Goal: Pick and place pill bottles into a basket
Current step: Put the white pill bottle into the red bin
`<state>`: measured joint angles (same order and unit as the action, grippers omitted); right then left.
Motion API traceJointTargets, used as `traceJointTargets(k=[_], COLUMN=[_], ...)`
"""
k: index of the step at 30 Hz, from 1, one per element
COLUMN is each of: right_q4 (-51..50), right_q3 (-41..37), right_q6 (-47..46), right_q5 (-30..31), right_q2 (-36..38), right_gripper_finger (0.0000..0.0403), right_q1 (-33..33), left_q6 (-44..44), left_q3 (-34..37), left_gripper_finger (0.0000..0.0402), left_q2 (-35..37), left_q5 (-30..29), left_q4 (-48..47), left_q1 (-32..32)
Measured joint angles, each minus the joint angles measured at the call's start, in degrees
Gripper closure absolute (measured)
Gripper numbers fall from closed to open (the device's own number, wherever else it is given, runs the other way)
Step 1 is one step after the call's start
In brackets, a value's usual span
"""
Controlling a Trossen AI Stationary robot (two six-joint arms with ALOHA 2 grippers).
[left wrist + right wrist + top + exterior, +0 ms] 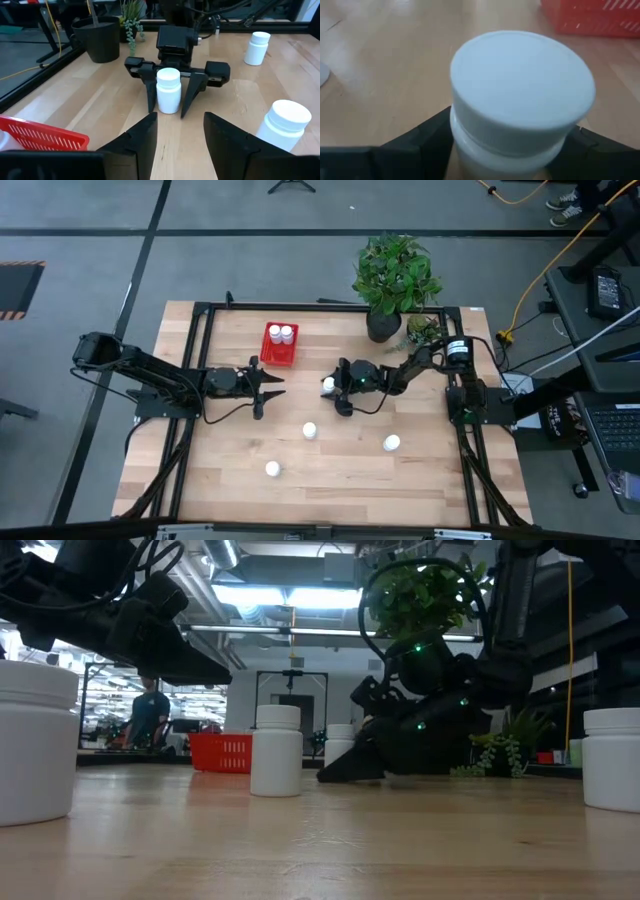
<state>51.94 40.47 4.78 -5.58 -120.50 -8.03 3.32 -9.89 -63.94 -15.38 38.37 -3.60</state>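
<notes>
The red basket [280, 356] stands at the table's far middle with two white pill bottles [281, 333] in it. My right gripper [338, 388] is open at the table top, a finger on each side of an upright bottle [168, 91]; that bottle fills the right wrist view [520, 100]. My left gripper [268, 392] is open and empty, just near of the basket, pointing at the right gripper. Three more bottles stand on the table nearer the front: one [310, 430], one [391, 443], one [272, 469]. My right gripper has its fingers [150, 95] close on either side of the bottle's body [169, 102], slanting down from the table's right. I cannot tell whether they touch it. The bottle stands upright with its base on the table.
A dark pot with a leafy plant [385, 320] and a smaller plant [424, 330] stand at the far right, behind my right arm. A black frame [200, 315] runs round the table's edges. A person [150, 715] shows far off in the room.
</notes>
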Motion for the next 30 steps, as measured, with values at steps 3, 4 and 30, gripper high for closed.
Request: traceJointTargets(k=[3,4,30], right_q4=[-0.2,-0.4,-9.2], right_q3=[-0.3,-0.4,-0.5], right_q6=[-0.4,-0.8,-0.4], right_q5=[0.1,0.1,-1.7], right_q2=[0.0,0.3,3.4], right_gripper_finger=[0.0141,0.0141,0.0141], right_q1=[0.0,0.0,-0.1], left_q6=[0.0,0.0,0.0], left_q3=[0.0,0.0,0.0], left_gripper_finger=[0.0248,0.0249,0.0249], left_q2=[0.0,0.0,0.0], left_q5=[0.0,0.0,0.0], left_q4=[0.0,0.0,0.0], left_q1=[0.0,0.0,0.0])
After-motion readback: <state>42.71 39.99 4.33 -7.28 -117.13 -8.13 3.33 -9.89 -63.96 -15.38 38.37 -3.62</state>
